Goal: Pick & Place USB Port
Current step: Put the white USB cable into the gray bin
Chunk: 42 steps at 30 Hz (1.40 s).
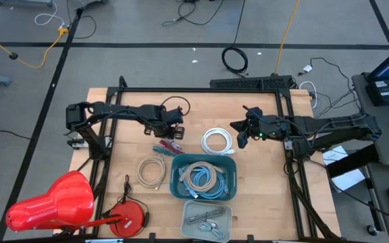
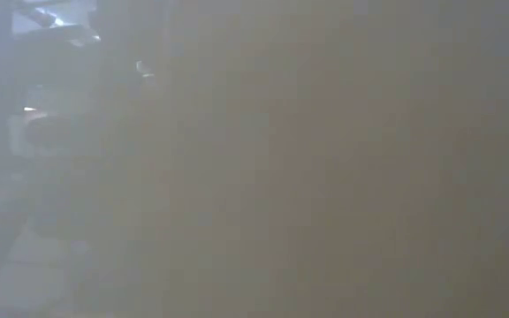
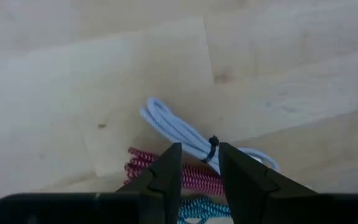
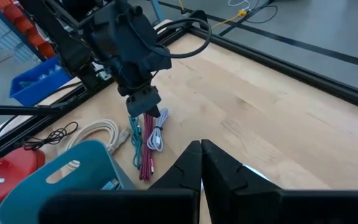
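Observation:
Three tied USB cable bundles lie side by side on the wooden table: a white one [image 3: 179,130], a red one [image 3: 191,175] and a teal one [image 4: 134,140]. My left gripper [image 3: 199,149] points down over them and is open. Its fingertips stand on either side of the white bundle at its black tie [image 3: 213,149], with a gap showing only on the left side. In the high view the left gripper [image 1: 172,137] is just left of the table's middle. My right gripper [image 4: 201,144] hovers shut above the table's right half, holding nothing. The low view is fogged and shows nothing.
A teal bin [image 1: 177,182] full of cables stands near the middle front, with a grey tray [image 1: 189,210] in front of it. A white cable coil [image 1: 217,140] and a beige coil [image 1: 151,171] lie loose. Red objects [image 1: 53,202] sit at the front left.

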Each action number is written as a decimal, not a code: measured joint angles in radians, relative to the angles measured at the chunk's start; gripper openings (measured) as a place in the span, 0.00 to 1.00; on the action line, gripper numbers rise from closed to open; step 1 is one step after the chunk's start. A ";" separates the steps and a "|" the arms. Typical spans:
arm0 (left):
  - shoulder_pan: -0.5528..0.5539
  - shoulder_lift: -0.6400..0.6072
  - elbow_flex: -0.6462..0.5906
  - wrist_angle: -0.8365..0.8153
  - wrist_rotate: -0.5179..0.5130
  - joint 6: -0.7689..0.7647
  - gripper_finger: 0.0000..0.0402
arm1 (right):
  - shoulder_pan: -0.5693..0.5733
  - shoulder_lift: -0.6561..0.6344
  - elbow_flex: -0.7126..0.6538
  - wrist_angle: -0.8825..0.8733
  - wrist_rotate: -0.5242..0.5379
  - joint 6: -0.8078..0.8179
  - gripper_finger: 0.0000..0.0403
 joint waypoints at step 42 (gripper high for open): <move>-0.135 0.045 0.107 -0.154 -0.168 1.231 0.26 | -0.013 0.000 0.000 0.022 0.007 -0.020 0.00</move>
